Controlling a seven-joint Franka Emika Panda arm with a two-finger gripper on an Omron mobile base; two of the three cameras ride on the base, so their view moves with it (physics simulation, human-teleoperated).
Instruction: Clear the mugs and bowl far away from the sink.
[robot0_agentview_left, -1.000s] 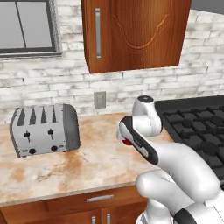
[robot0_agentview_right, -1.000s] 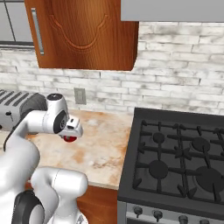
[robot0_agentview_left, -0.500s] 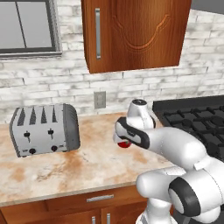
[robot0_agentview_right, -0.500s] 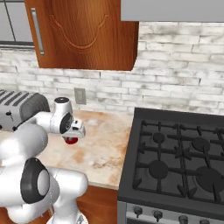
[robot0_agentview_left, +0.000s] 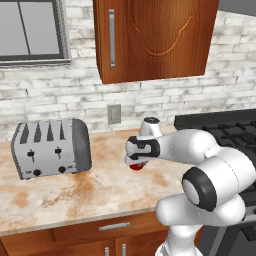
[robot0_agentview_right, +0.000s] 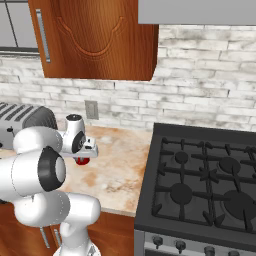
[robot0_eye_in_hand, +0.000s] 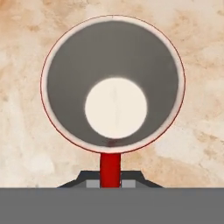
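Beige and rust marbled stone countertop runs under a whitewashed brick wall, and you have a brown wooden wall cabinet hanging above it. At the far left of your left base view sits a grey four-slot toaster, with a pale wall outlet on the bricks behind the counter. A black gas stove with cast grates fills the right of your right base view.

Your gripper hangs over the middle of the counter, between the toaster and the stove, pointing down. It holds the small red mug with the pale inside. From the hand camera you look straight down into the mug's open mouth, its pale floor a bright disc in the centre, with the red handle running down between the two dark fingertips, which are closed on it. In the base views only a bit of the red mug peeks out beneath the hand, above the countertop; you cannot tell from these whether it touches the stone.
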